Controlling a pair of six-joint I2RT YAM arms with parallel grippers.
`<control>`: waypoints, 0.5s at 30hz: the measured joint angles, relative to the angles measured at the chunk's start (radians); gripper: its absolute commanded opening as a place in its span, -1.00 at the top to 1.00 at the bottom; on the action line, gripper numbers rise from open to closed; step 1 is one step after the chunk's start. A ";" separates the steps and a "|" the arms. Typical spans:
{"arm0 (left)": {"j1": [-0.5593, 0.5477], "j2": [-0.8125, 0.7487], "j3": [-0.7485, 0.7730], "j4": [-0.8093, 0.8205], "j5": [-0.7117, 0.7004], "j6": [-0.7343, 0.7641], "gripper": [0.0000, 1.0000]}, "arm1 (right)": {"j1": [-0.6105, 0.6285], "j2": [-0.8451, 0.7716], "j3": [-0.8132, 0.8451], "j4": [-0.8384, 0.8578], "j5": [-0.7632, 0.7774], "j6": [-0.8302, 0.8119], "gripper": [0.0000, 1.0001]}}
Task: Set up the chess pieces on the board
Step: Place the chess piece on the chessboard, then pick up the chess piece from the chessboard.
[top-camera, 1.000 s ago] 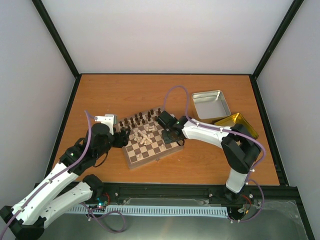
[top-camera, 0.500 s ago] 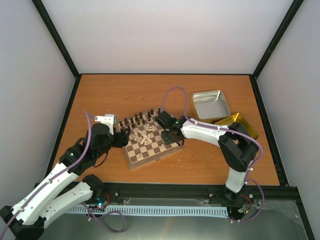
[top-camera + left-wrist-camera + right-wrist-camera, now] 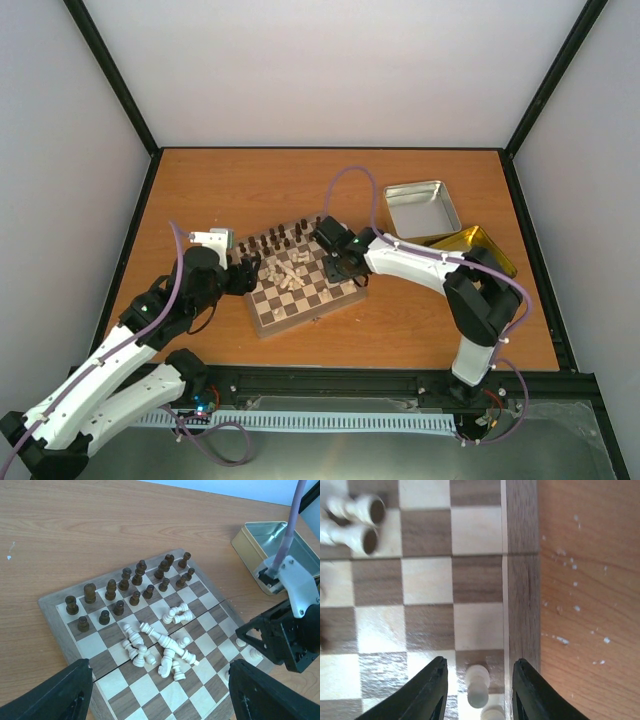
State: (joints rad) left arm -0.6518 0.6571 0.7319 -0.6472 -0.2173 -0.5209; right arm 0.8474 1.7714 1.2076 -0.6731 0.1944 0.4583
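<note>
The chessboard (image 3: 318, 300) lies mid-table, its rim also in the left wrist view (image 3: 50, 615) and the right wrist view (image 3: 522, 605). Cream chess pieces (image 3: 165, 647) lie toppled in a heap at its centre (image 3: 291, 272). Dark chessmen (image 3: 127, 587) stand in rows along the far side. My right gripper (image 3: 479, 680) is open above the board's right edge, its fingers either side of a standing cream pawn (image 3: 478, 690) without touching it. My left gripper (image 3: 160, 700) is open and empty, hovering over the board's left edge.
An open silver tin (image 3: 421, 210) and its gold lid (image 3: 478, 248) lie on the table right of the board. The white mount on my left wrist sits left of the board. Two fallen cream pieces (image 3: 355, 522) lie near the right gripper.
My right gripper has shifted slightly up and away along the board's right edge. The left arm has not moved.
</note>
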 measured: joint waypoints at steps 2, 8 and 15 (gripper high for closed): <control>0.000 0.000 0.000 0.000 0.000 0.000 -0.51 | 0.000 -0.002 0.023 0.000 0.006 -0.003 0.26; 0.000 -0.004 0.000 0.000 -0.002 0.000 -0.51 | 0.003 0.008 0.094 0.008 -0.010 -0.011 0.25; 0.000 -0.022 0.000 0.000 -0.023 -0.006 -0.51 | 0.029 0.106 0.201 0.041 -0.081 -0.012 0.16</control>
State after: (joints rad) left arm -0.6518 0.6350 0.7315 -0.6476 -0.2401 -0.5270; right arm 0.8768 1.8771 1.4090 -0.6319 0.1135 0.4465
